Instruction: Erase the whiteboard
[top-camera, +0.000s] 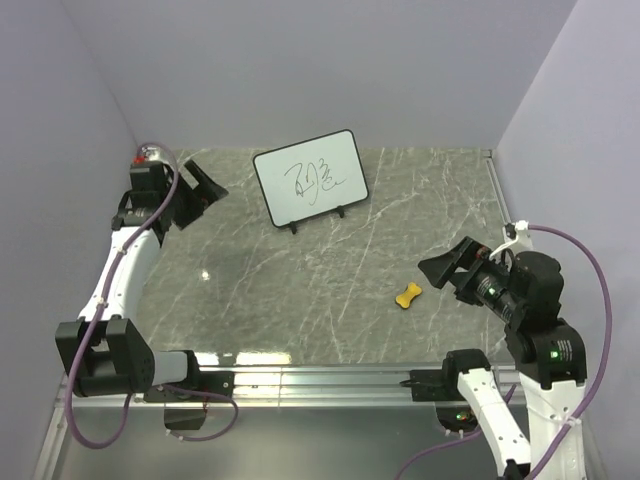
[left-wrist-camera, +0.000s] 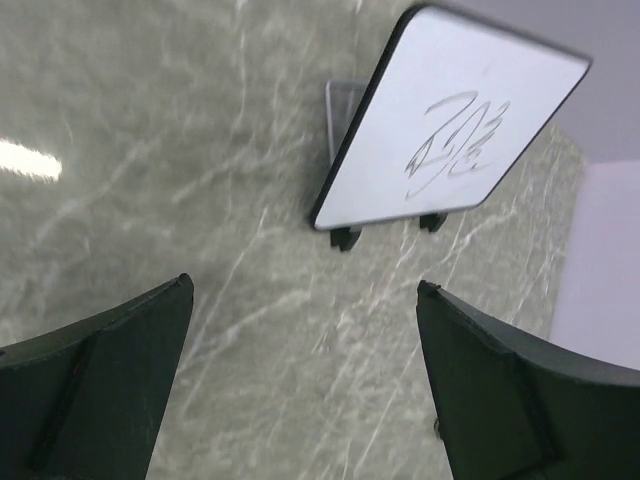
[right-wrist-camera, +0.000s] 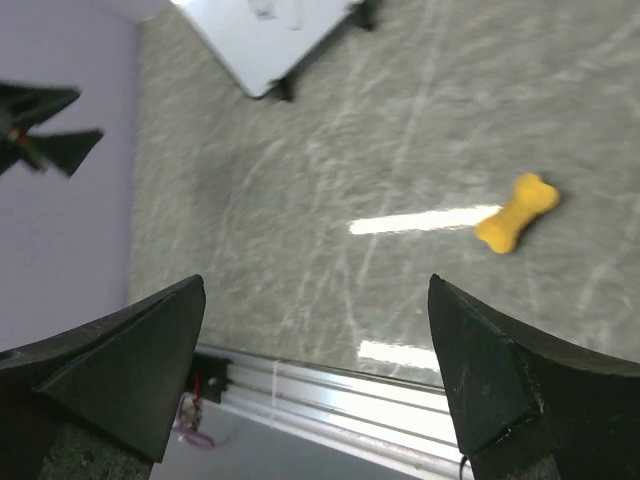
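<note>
Whiteboard (top-camera: 310, 180) stands upright near far edge of worktop (top-camera: 300, 300), left of centre, scribbled. Left gripper (top-camera: 203, 186) by far-left corner, just left of board, jaws apart. Right gripper (top-camera: 450, 264) near right edge, jaws apart, well apart from board. Yellow bone-shaped toy (top-camera: 408, 296) just beside it.

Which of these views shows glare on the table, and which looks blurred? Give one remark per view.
Top external: sharp, evenly lit, pale reflection at the near edge of the table. Left wrist: a bright glare streak at left, the whiteboard scribbles clear. Right wrist: blurred throughout, the yellow bone-shaped toy soft-edged, a glare streak beside it.
</note>
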